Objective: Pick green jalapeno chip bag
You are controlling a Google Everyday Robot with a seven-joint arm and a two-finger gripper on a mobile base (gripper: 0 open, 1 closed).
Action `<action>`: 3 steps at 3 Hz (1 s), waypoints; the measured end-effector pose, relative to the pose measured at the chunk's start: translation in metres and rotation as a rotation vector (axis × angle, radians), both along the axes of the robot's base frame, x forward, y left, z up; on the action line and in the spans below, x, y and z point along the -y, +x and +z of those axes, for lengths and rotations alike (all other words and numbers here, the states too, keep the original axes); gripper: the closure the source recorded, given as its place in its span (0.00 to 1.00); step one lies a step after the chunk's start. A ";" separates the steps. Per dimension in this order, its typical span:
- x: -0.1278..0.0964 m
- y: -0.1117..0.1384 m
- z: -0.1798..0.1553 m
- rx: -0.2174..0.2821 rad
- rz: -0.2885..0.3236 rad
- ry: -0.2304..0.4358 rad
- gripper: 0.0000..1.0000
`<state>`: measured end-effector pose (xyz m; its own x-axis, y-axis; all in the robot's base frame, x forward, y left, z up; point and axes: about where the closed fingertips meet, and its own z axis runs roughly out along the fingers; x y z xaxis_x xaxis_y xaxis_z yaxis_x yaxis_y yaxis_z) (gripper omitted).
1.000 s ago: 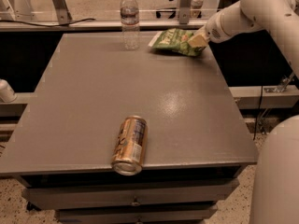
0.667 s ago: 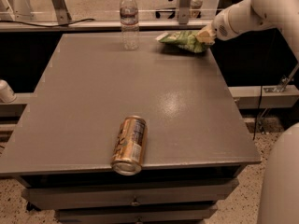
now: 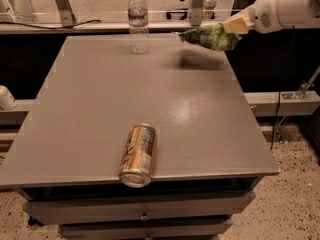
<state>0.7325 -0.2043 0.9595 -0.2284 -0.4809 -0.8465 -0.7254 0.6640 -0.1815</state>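
In the camera view, we see the green jalapeno chip bag (image 3: 206, 36) hanging clear of the counter (image 3: 175, 109) above its far right corner, shadow beneath. It hangs there because our claw (image 3: 232, 26) is clamped tight on its right end. The can (image 3: 138, 154) and bottle (image 3: 138, 20) stand well apart.
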 end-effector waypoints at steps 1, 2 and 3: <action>-0.008 -0.045 0.033 0.028 0.093 0.140 1.00; -0.029 -0.090 0.060 0.034 0.214 0.277 1.00; -0.036 -0.095 0.067 0.035 0.236 0.310 1.00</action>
